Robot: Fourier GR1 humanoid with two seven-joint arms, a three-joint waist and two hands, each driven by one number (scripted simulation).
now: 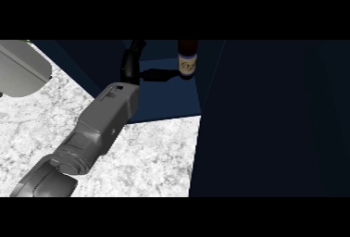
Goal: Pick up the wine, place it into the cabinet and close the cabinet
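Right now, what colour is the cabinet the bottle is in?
Dark navy blue cabinet, best seen in the head view.

The counter [157,152] looks like stone — a white ground mottled with grey speckle, smooth and faintly polished. The forearm [103,125] crossing it has the look of moulded grey plastic or painted metal, matt, with soft highlights along its edges and a small dark slot near the wrist. The hand [133,62] is black and slightly glossy, catching thin lines of light. The bottle [187,58] looks like dark glass, brownish — with a pale paper label bearing print too small to read. The cabinet [273,115] panels are flat dark blue, matt and smooth. At far left, a grey casing [24,67] shows a dull, even finish.
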